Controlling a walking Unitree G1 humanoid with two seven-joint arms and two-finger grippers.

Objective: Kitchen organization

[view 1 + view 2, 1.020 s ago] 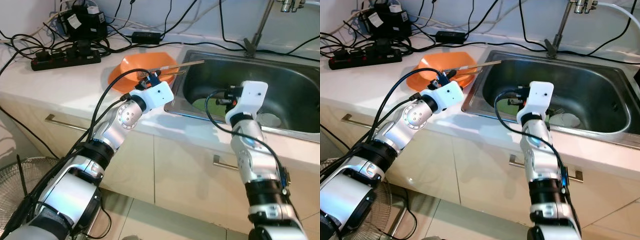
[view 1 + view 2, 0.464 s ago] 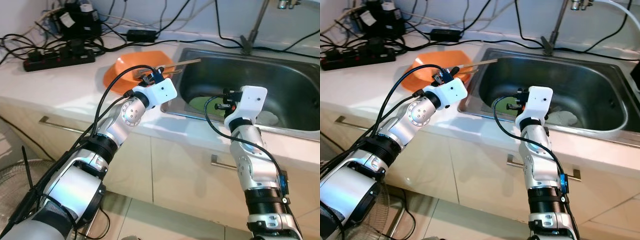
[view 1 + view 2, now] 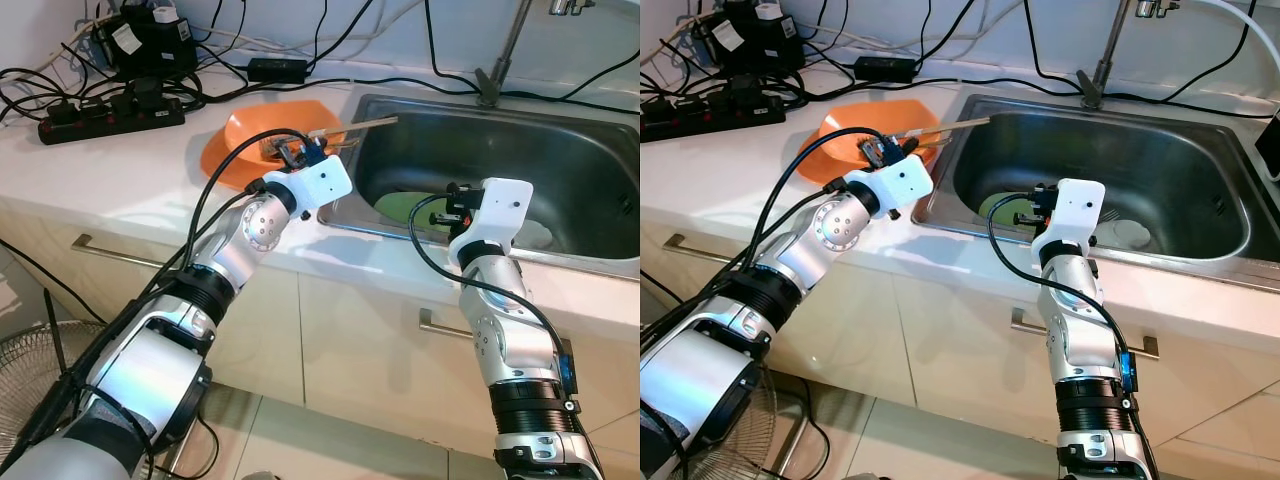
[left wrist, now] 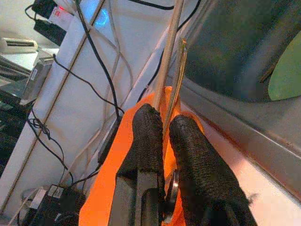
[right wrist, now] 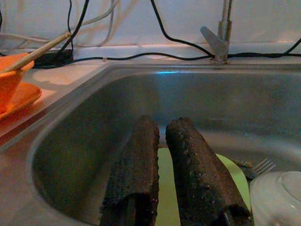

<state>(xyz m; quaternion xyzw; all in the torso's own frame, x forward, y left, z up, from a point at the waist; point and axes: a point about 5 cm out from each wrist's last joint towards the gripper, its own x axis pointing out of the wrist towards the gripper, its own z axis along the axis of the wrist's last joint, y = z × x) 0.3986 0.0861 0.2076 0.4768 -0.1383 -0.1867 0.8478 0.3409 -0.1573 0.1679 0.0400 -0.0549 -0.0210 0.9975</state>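
An orange bowl (image 3: 245, 140) sits on an orange plate on the white counter, left of the steel sink (image 3: 590, 160). My left gripper (image 4: 164, 123) hovers over the bowl, shut on a long wooden utensil and a shorter gold-coloured one whose far ends reach over the sink's corner. My right gripper (image 5: 162, 129) is at the sink's front rim, pointing into the basin, shut with nothing between its fingers. In the basin lie a green plate (image 3: 1002, 203), a white dish (image 3: 1128, 236) and a fork (image 5: 257, 167).
A black power strip (image 3: 110, 115), chargers and tangled cables (image 3: 250, 60) crowd the back of the counter. The faucet (image 3: 500, 55) rises behind the sink. Cabinet fronts with bar handles (image 3: 115, 252) lie below, and a fan grille (image 3: 40, 360) stands on the floor at left.
The view has shifted slightly. Both arms keep much the same poses, and the left gripper still holds the utensils over the orange bowl.
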